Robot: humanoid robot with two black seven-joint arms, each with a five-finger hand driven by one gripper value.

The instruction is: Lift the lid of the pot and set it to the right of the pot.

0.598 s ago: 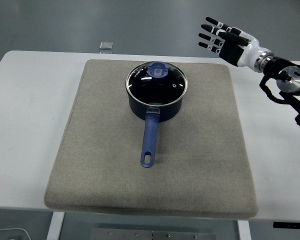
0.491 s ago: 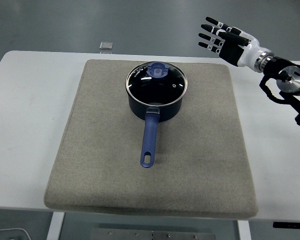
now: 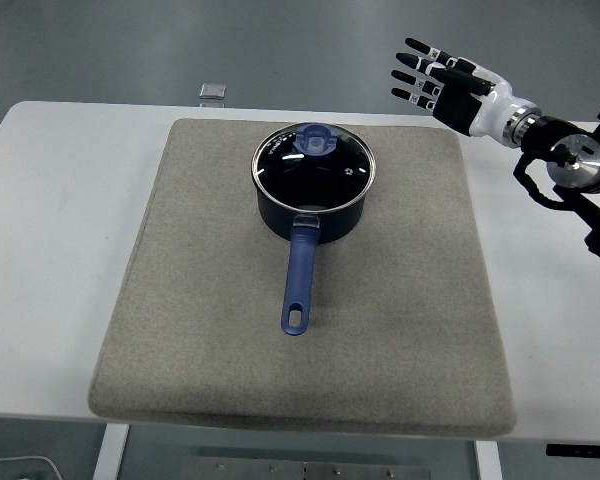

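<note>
A dark blue pot (image 3: 313, 205) stands on the grey mat (image 3: 220, 300), its blue handle (image 3: 298, 281) pointing toward the near edge. A glass lid (image 3: 314, 165) with a blue knob (image 3: 317, 140) sits on the pot. My right hand (image 3: 430, 80) hovers above the table's far right, up and to the right of the pot, fingers spread and empty. The left arm is out of view.
The mat covers the middle of the white table (image 3: 50, 230). A small grey square object (image 3: 212, 92) lies at the table's far edge, left of the pot. Bare mat lies to the right of the pot.
My right hand has barely moved. The pot and lid have not moved.
</note>
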